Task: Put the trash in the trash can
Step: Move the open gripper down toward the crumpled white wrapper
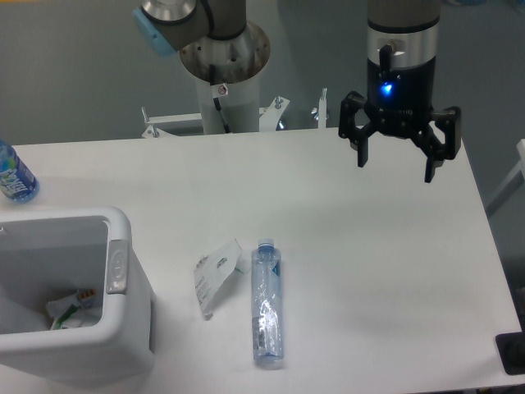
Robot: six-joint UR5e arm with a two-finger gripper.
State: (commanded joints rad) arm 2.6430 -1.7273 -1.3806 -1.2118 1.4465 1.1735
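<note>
Hanging above the far right part of the white table (369, 246), the gripper (395, 166) points down at a slant from a black wrist with a blue light glowing on its body. Its two fingers are spread wide, with nothing between them. It is well apart from the trash. The crumpled white paper wrapper (215, 272) lies flat near the table's front middle, and the clear plastic bottle (267, 304) lies just beside it on the right, its bluish cap toward the far side. The white trash can (123, 320) stands at the front left corner, open-topped, with some scraps visible inside. An upright bottle with a blue label (14, 174) stands at the left edge.
</note>
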